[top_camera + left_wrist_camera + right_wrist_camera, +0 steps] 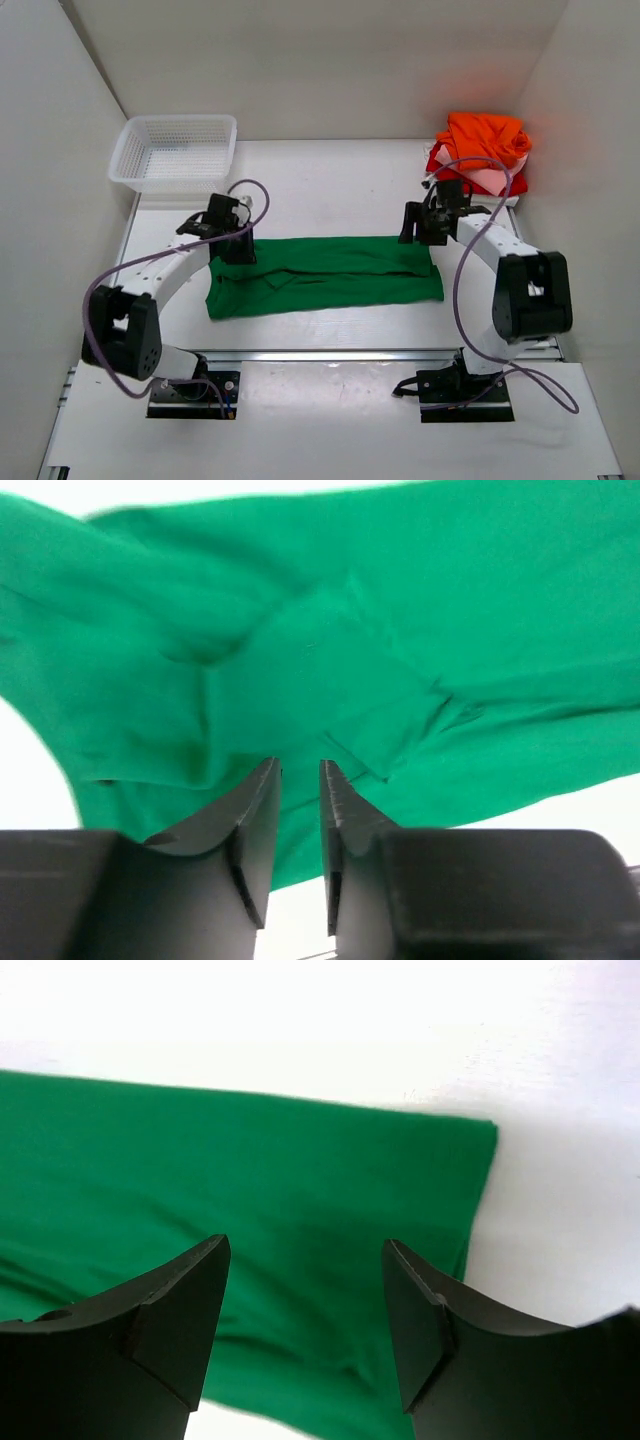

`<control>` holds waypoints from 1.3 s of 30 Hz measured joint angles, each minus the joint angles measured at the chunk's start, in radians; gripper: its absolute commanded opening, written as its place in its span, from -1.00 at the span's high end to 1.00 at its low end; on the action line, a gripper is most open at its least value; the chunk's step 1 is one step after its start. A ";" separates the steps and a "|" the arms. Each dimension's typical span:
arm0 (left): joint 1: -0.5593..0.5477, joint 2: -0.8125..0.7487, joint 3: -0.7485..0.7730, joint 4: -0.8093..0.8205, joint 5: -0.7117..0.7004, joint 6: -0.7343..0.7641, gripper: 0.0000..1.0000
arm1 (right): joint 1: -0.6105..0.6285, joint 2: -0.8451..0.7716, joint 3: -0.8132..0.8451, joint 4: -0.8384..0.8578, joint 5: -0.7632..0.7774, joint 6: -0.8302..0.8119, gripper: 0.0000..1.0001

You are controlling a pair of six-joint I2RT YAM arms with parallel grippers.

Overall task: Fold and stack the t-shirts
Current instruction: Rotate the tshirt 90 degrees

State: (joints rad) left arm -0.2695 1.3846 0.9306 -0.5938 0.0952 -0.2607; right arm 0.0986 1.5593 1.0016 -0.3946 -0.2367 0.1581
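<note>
The bright green t-shirt [325, 275] lies folded into a long strip across the middle of the table. My left gripper [235, 250] hovers over its left end. In the left wrist view the gripper [300, 765] has its jaws a narrow gap apart with nothing between them, above rumpled green cloth [330, 670]. My right gripper [420, 232] is at the strip's far right corner. In the right wrist view it [305, 1245] is partly open and empty over the green cloth [250, 1190]. The orange shirt [487, 135] tops a pile with the pale pink [487, 178] and red [438, 160] ones.
A white plastic mesh basket [175, 150] stands at the back left. The pile of shirts sits in the back right corner against the white wall [575, 130]. Bare white table [330, 190] lies between basket and pile and in front of the green strip.
</note>
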 measured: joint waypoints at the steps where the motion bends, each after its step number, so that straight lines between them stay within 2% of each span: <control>1: -0.011 0.027 -0.015 0.004 0.001 -0.012 0.42 | 0.005 0.040 0.012 0.002 0.000 0.003 -0.19; 5: -0.044 0.203 -0.053 0.007 -0.001 -0.056 0.58 | 0.031 0.153 0.014 -0.016 0.023 0.030 -0.18; 8: -0.054 0.314 0.057 -0.028 -0.002 -0.079 0.64 | 0.076 0.105 -0.041 -0.009 0.056 0.079 -0.17; 10: -0.062 0.430 0.194 -0.079 0.006 -0.081 0.62 | 0.124 0.019 -0.137 0.003 0.077 0.130 -0.13; 12: -0.068 0.581 0.402 -0.152 0.021 -0.076 0.60 | 0.181 -0.087 -0.243 0.005 0.084 0.186 -0.11; 14: -0.077 0.770 0.698 -0.261 0.032 -0.059 0.63 | 0.245 -0.188 -0.335 0.013 0.085 0.246 -0.03; 18: -0.094 1.178 1.403 -0.443 0.066 -0.039 0.71 | 0.410 -0.323 -0.460 0.067 0.034 0.378 -0.04; 20: -0.093 1.268 1.555 -0.426 0.101 -0.047 0.71 | 0.501 -0.348 -0.498 0.129 -0.004 0.425 -0.01; 23: -0.088 1.321 1.645 -0.451 0.142 -0.057 0.70 | 0.586 -0.338 -0.543 0.246 -0.089 0.476 0.01; 30: -0.080 1.326 1.646 -0.415 0.187 -0.090 0.71 | 0.659 -0.134 -0.460 0.421 -0.211 0.493 0.01; 33: -0.071 1.328 1.649 -0.373 0.210 -0.117 0.56 | 0.718 -0.079 -0.407 0.441 -0.210 0.484 -0.07; 36: -0.054 1.316 1.646 -0.316 0.264 -0.148 0.51 | 0.764 -0.074 -0.378 0.423 -0.174 0.474 -0.08; 39: -0.038 1.226 1.571 -0.268 0.305 -0.163 0.46 | 0.785 -0.087 -0.371 0.394 -0.134 0.476 -0.12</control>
State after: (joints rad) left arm -0.3073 2.6106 2.5015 -0.8616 0.4000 -0.4240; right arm 0.8833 1.4723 0.6304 -0.0010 -0.3702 0.6338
